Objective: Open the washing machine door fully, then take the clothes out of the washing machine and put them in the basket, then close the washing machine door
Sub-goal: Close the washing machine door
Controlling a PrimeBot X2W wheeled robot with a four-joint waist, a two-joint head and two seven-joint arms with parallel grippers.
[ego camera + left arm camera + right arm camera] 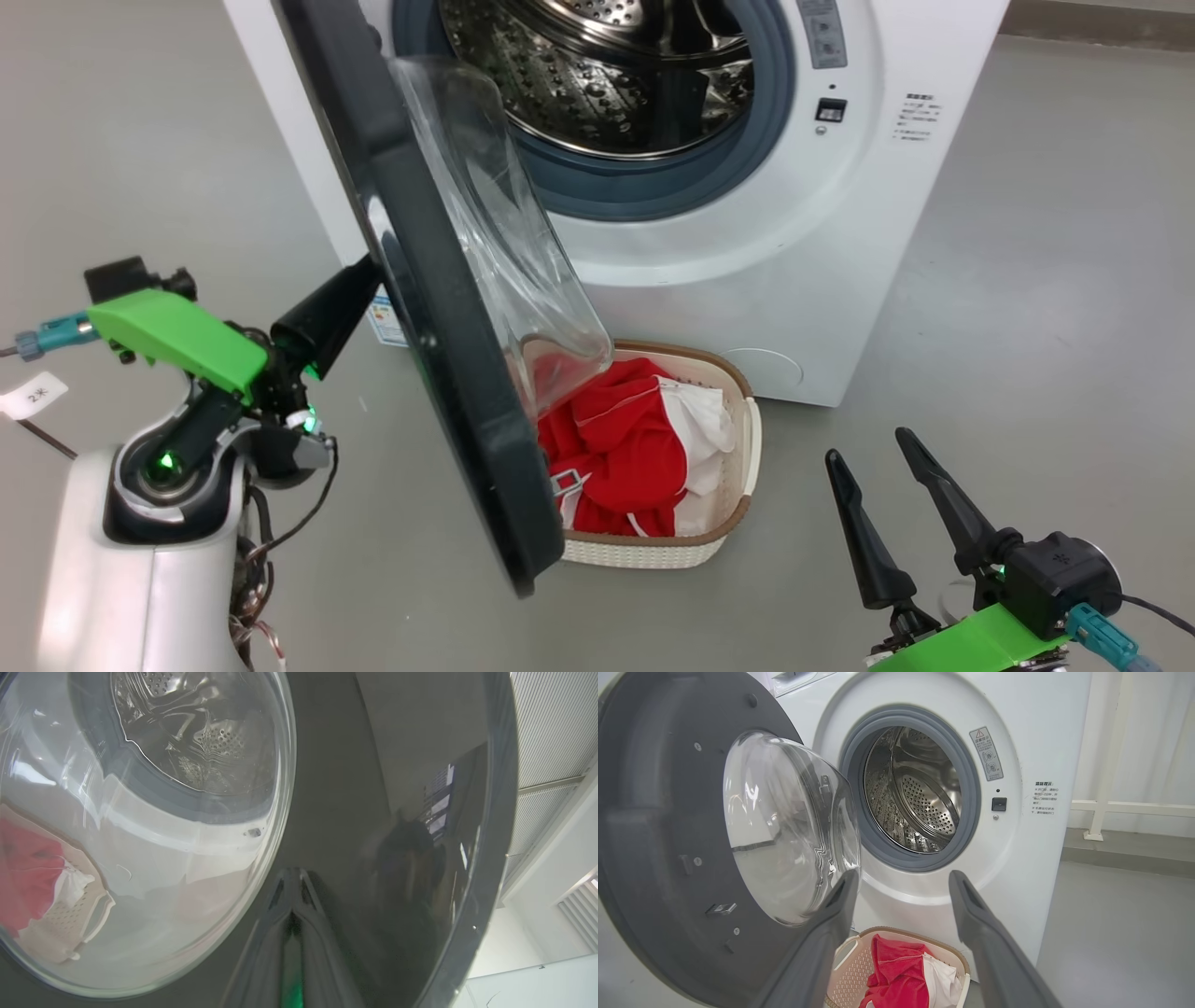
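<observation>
grey floor [1027, 327] open around right gripper [868, 446], fingers spread; left gripper [292, 905] (fingers together) against glossy black round door [439, 373], edge just beside cream perforated basket [738, 523].

Bright light glares off the washing machine door [327, 765].

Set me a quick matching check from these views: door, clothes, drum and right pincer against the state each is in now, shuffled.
Things:
1. washing machine door
2. clothes
3. drum
4. right pincer

States:
A. open, holding nothing
B. lying in the basket
C. swung open
D. no clothing visible inside

Pairs: 1-C; 2-B; 3-D; 4-A
</observation>
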